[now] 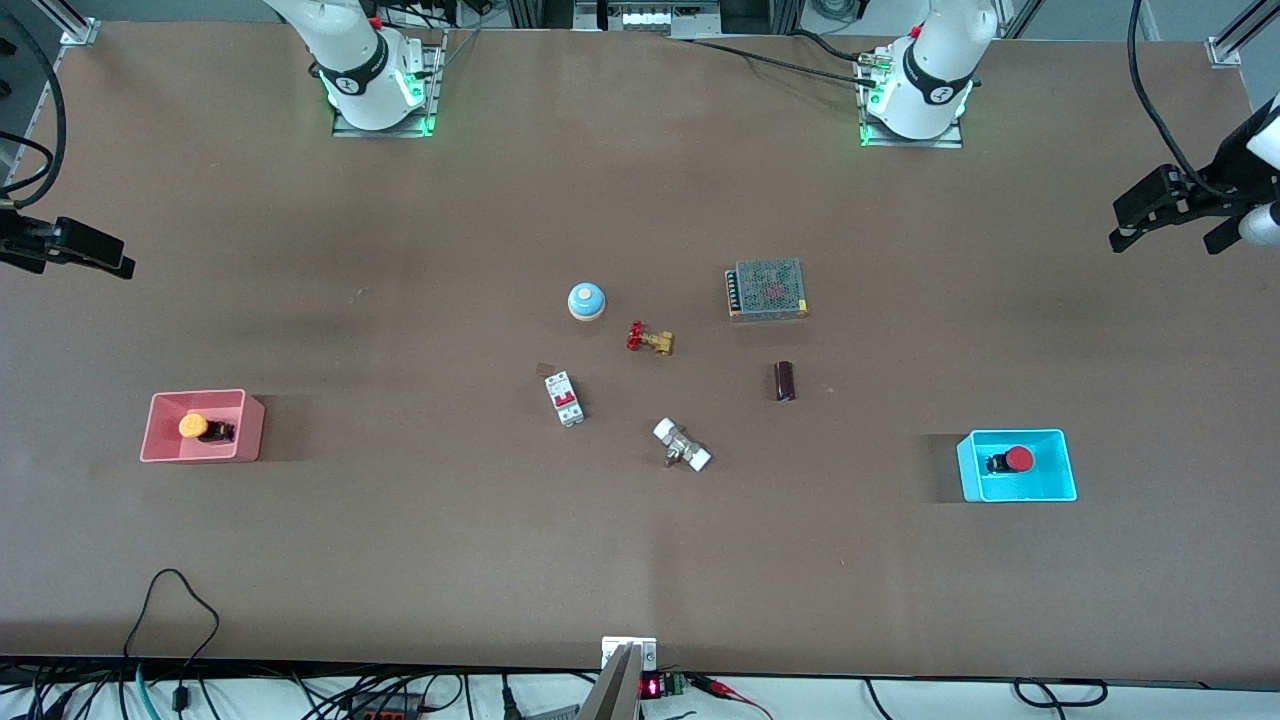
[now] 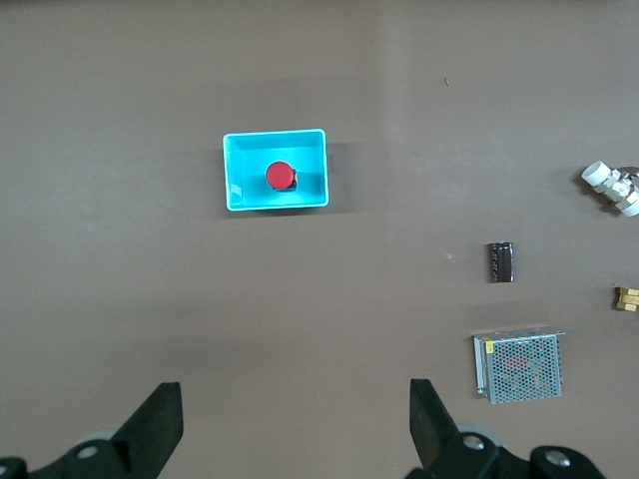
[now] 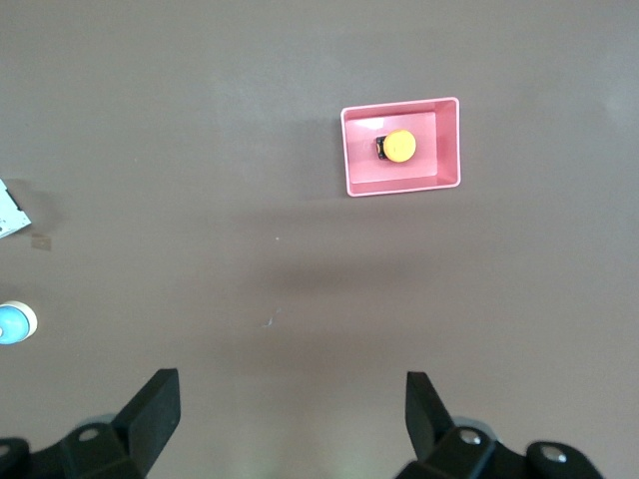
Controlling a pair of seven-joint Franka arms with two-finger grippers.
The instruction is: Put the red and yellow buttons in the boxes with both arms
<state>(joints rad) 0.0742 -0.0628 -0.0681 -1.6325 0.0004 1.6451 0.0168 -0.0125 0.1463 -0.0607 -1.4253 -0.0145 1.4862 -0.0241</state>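
Two buttons: yellow button (image 1: 193, 425) was seen inside pink box (image 1: 160, 452); red button (image 1: 1018, 459) inside cyan box (image 1: 1030, 494).
Left gripper (image 2: 295, 429): spread wide, empty, raised over table (image 1: 400, 560).
Right gripper (image 3: 290, 424): spread wide, empty.

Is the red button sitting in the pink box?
No, the red button lies in the cyan box; the pink box holds the yellow button.

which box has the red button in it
The cyan box, toward the left arm's end of the table, holds the red button. The pink box holds the yellow button.
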